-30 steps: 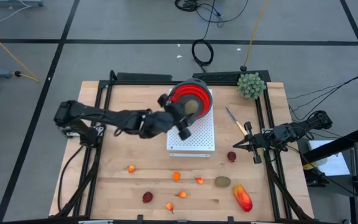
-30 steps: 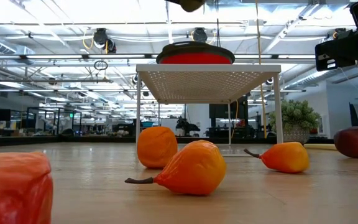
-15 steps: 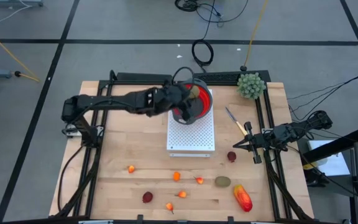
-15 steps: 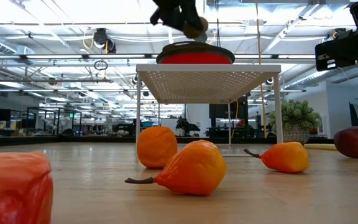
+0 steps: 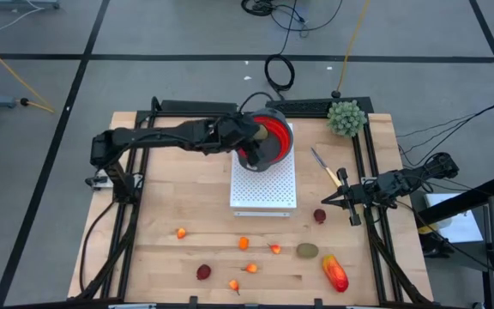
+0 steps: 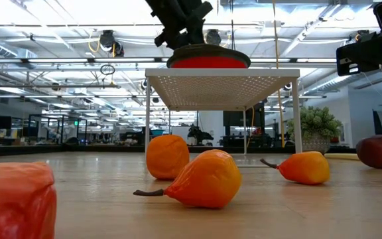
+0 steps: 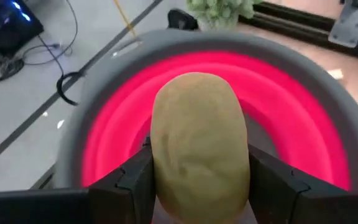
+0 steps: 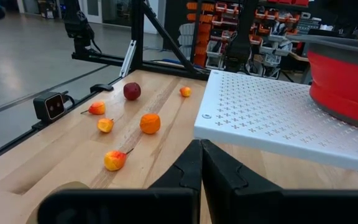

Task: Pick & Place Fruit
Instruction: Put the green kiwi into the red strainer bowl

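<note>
Left tool: clamped on a brown-green oval, one finger on each side of it. Held over the red bowl, whose rim is grey; from above, the tool sits over the bowl.

Bowl: stands on a white perforated stand mid-counter. From counter height the bowl sits on top of the stand with the left tool just above its rim.

Right tool: fingers together, nothing held, waiting well above the right side of the counter, just beside a dark-red ball. In its wrist view the shut tool faces the stand and several loose fruit.

Loose fruit, front half of counter:
- small orange piece, left
- round orange, centre
- small orange-red piece, just beside it
- second small orange piece
- third small piece, near the front edge
- second dark-red ball, front left
- second brown-green oval, right of centre
- red-orange oblong, front right, near that oval

Other items:
- green spiky plant, far right corner
- yellow-handled knife, between stand and right arm
</note>
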`<state>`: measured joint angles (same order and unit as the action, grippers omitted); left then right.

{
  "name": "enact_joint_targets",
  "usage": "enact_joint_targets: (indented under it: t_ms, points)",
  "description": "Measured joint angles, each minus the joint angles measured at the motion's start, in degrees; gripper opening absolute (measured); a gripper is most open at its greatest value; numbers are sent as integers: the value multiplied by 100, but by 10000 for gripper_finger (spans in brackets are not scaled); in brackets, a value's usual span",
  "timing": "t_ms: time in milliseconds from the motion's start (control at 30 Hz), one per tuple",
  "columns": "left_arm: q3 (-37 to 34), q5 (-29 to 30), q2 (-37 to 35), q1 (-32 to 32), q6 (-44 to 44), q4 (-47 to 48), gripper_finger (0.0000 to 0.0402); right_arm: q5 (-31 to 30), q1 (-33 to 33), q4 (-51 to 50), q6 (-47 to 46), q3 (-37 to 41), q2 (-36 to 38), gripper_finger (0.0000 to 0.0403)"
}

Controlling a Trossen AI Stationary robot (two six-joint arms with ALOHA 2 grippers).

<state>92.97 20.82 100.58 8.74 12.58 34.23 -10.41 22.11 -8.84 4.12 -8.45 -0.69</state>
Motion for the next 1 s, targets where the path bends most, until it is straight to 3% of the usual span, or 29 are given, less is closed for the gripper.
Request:
enact_joint_targets:
  t_ms: [1000]
  points:
    - [-9, -177, 256, 24, -25, -3, 200, 4, 2, -44, -28, -4, 2, 0]
